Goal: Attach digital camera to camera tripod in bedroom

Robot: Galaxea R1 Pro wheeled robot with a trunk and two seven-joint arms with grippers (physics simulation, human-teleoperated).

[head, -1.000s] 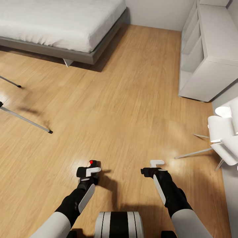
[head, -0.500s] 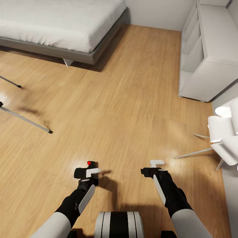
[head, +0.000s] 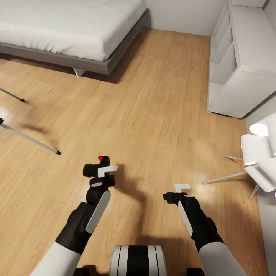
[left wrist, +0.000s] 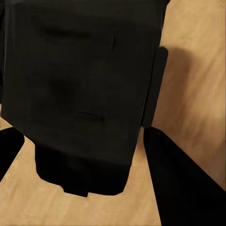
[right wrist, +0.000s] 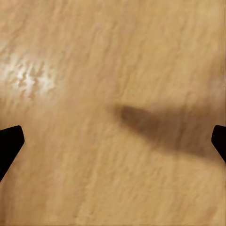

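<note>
The digital camera (head: 90, 170), small and black with a red button (head: 101, 158) on top, hangs over the wood floor with my left gripper (head: 102, 170) shut on it. Its black body (left wrist: 80, 94) looms close in the left wrist view, between the dark fingers (left wrist: 183, 183). Two silver legs of the camera tripod (head: 30, 140) reach in from the left edge, left of and beyond the camera; its head is out of view. My right gripper (head: 175, 193) is open over bare floor, with its fingertips (right wrist: 9, 141) wide apart and nothing between them.
This is the bedroom: a low grey-framed bed (head: 57, 59) with a white mattress stands at the back left. A white shelf unit (head: 237, 57) lines the right wall. A white lamp on thin legs (head: 257, 153) stands at the right edge. Wood floor (head: 153, 115) spreads between them.
My left arm has stretched forward and slightly left, carrying the camera farther out. The right arm and the view have stayed still.
</note>
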